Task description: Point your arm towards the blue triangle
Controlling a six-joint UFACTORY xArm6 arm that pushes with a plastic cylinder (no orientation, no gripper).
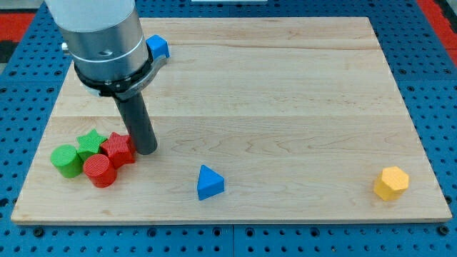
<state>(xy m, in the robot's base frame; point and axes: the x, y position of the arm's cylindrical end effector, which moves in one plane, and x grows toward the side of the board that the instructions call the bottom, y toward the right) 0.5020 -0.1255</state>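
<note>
The blue triangle (210, 183) lies on the wooden board (271, 93) near the view's bottom, a little left of centre. My tip (146, 150) stands on the board at the lower left, well to the left of the blue triangle and slightly above it. The tip is right beside the red star (118, 148), at its right edge. A second blue block (158, 48) shows at the view's top left, partly hidden behind the arm's grey body.
A cluster sits at the lower left: a green cylinder (66, 160), a green star (90, 142), the red star and a red cylinder (100, 170). A yellow hexagon (391, 183) lies at the lower right. The board's edges border a blue perforated table.
</note>
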